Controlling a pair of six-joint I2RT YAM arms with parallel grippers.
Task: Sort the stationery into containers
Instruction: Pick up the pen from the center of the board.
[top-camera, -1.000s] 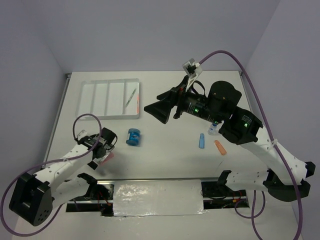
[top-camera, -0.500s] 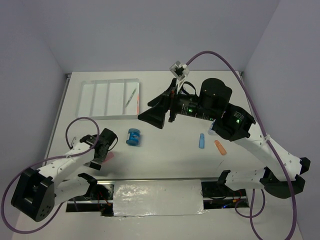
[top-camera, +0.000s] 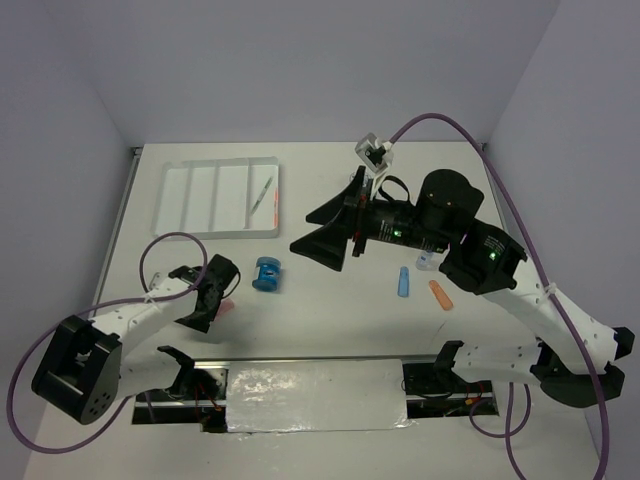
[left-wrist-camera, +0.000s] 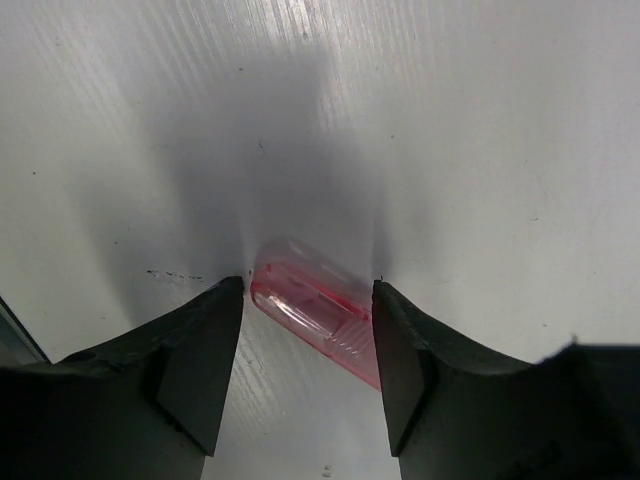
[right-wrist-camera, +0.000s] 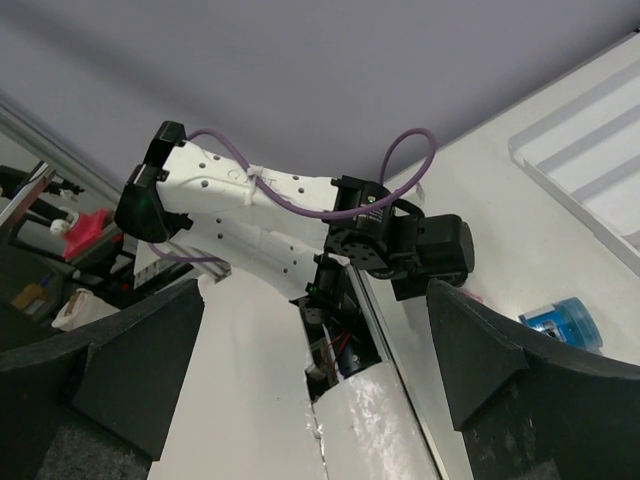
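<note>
Camera above: left gripper (top-camera: 214, 290) low, pink piece (top-camera: 228, 308) at its tips; right gripper (top-camera: 302, 230) high, spread wide, empty. Left wrist: fingers (left-wrist-camera: 200, 350) flank pink piece, grip cannot tell. Right wrist: jaws apart, blue spool (right-wrist-camera: 565, 325) beyond one finger.

Glossy pink plastic piece (left-wrist-camera: 318, 320), matt white table (left-wrist-camera: 480, 120)

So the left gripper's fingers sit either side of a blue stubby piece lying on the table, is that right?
Not quite. The stubby piece that the left gripper straddles is pink, not blue; the left wrist view shows it. It does lie on the table, with a finger on either side.
</note>
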